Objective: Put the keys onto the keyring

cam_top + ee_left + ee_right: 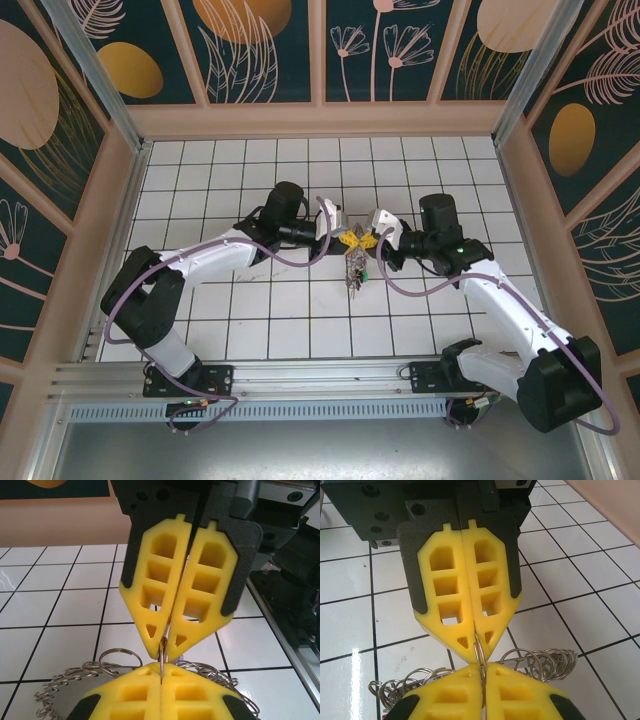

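the left end effector (pixel 347 240) and right end effector (pixel 371 243) meet tip to tip over the middle of the white-tiled counter (pixel 250 325) — both clamped tight on the same thin wire of the keyring (pixel 480 652). the keys (pixel 355 272) bunch with small metal loops (pixel 117 657) just beneath the tips — hanging or resting, i can't tell.

Keyring (pixel 480 657): thin grey wire, edge-on, upright, held aloft; keys (pixel 355 272) bunched, dangling beneath (colours indiscernible).
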Controlling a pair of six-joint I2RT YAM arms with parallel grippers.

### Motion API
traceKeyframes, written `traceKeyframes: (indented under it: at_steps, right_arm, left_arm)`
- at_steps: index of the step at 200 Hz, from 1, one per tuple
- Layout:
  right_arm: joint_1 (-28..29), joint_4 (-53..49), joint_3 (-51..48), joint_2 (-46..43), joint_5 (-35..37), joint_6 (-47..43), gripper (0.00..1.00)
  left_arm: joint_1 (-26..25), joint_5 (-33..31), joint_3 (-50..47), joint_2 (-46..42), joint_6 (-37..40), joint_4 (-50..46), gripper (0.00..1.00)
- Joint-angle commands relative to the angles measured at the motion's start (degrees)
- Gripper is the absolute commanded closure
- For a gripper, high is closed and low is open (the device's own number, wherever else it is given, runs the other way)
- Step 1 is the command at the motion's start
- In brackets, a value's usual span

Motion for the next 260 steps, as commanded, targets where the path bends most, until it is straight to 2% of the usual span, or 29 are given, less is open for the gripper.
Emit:
traceKeyframes:
  at_steps: [1, 9, 28, 54, 96, 142, 260]
  right_arm:
    - [-0.6, 3.4, 0.1, -1.1, -0.5, -0.5, 0.98]
    - [-0.6, 3.3, 0.3, -1.1, -0.3, -0.5, 1.00]
    - [-0.6, 2.4, 1.2, -0.6, 0.4, -0.6, 1.00]
    - [-0.5, 1.0, 2.5, 0.2, 0.6, -1.2, 1.00]
    - [-0.4, 0.9, 3.2, 0.4, 0.3, -1.2, 1.00]
    - [-0.2, 0.3, 3.3, 0.8, 0.3, -1.3, 1.00]
    - [0.3, 1.6, 3.7, 1.2, -1.1, -0.5, 1.00]
  left_arm:
    - [-0.4, 2.9, -0.1, -1.5, -0.7, 2.4, 1.00]
    - [-0.4, 1.4, -0.1, -1.5, -0.5, 1.9, 1.00]
    - [-0.4, -3.6, 0.1, -1.9, 0.4, 0.5, 0.88]
    - [-0.3, -6.3, 1.3, -2.4, 3.3, -3.7, 0.83]
    - [-0.4, -6.4, 4.1, -1.8, 5.9, -9.2, 0.82]
    - [-0.5, -5.0, 4.6, -1.9, 5.6, -8.5, 0.80]
    - [-0.4, -4.2, 5.5, -0.8, 6.9, -11.1, 0.83]
